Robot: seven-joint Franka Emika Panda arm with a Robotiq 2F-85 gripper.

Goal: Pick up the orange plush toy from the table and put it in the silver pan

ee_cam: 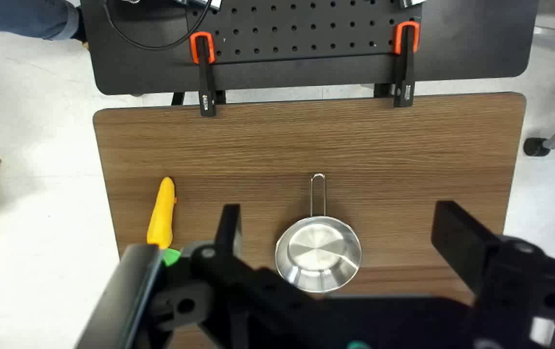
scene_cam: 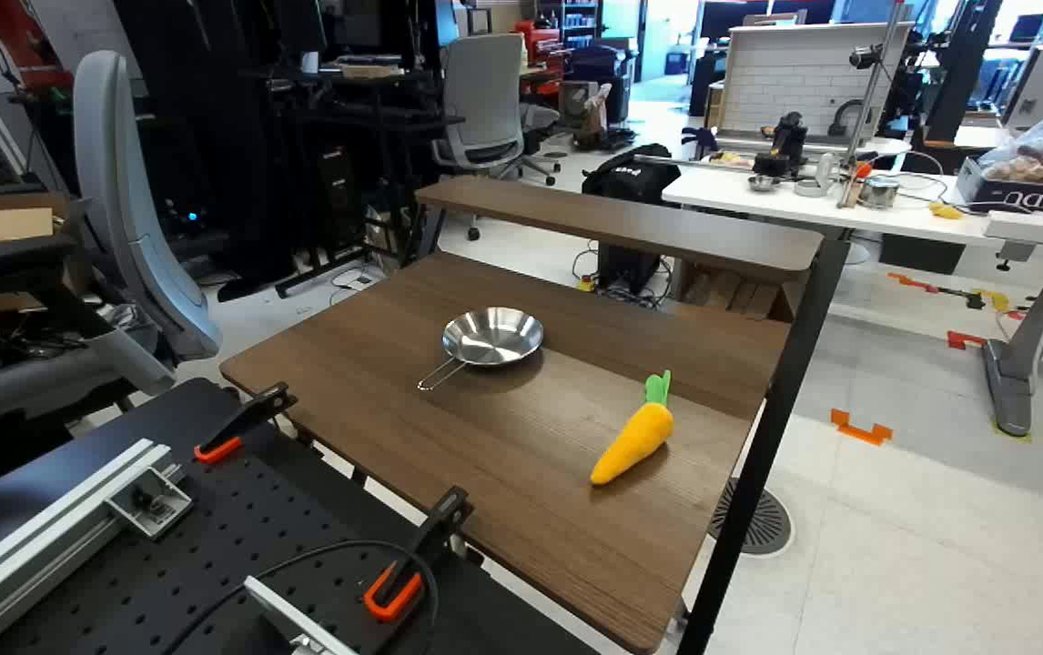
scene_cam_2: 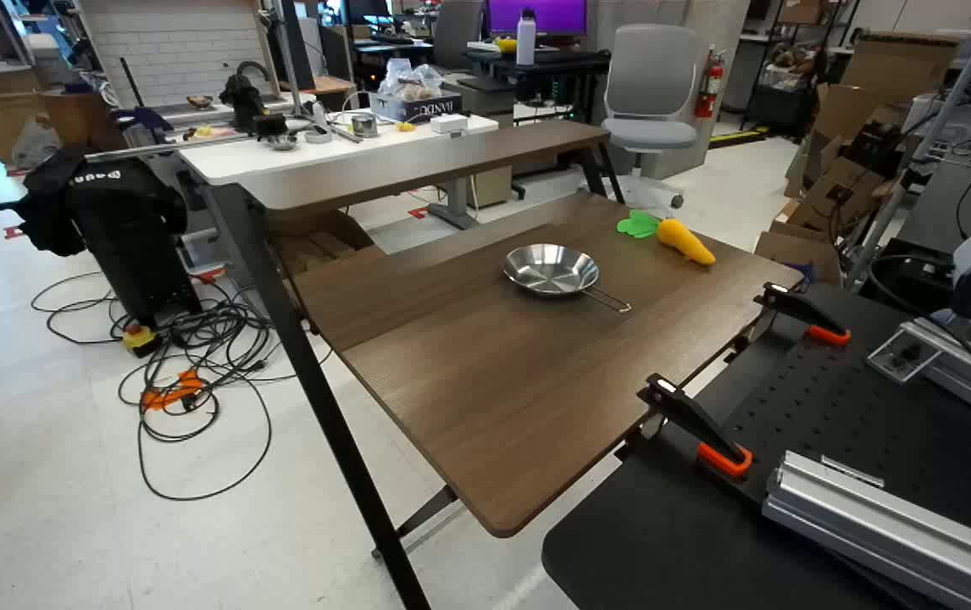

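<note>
Blocky black end effector (ee_cam: 338, 231), parted

In the wrist view, my gripper (ee_cam: 338, 222) rises from the lower edge, spread wide. Its two black fingers (ee_cam: 459, 242) stand well apart.

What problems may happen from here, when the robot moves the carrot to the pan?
The carrot lies near an edge of the table, so a bump from the open hand might knock it off. Its body tapers, so a grip at the thin end may slip. It looks about as long as the pan is wide, so it could rest on the rim and roll out.
</note>
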